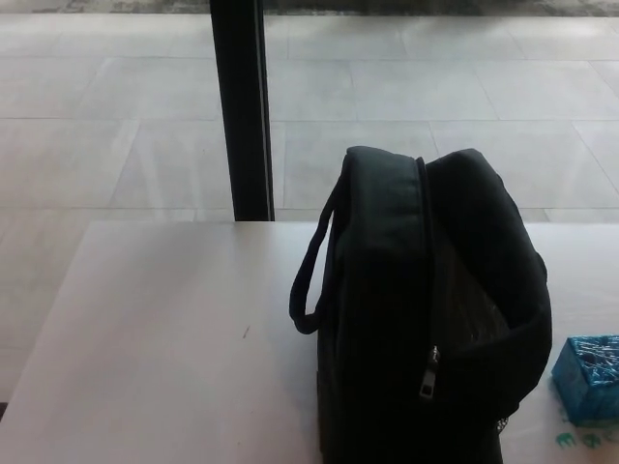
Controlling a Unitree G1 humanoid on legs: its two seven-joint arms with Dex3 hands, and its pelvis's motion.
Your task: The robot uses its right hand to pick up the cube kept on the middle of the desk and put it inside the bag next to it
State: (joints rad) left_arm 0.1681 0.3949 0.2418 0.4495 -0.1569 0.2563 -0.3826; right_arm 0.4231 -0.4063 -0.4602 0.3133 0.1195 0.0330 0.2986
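One black bag point(426, 319) upright on surface point(155, 348); blue cube point(588, 379) beside it; neither hand visible, state unknown.

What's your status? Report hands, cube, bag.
Both hands out of view. Cube on desk, untouched, right of bag. Bag upright. Nothing in the way.

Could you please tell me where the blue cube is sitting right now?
In the head view, the blue cube sits on the white desk at the picture's far right edge, on the robot's right, just beside the black bag and partly cut off by the frame.
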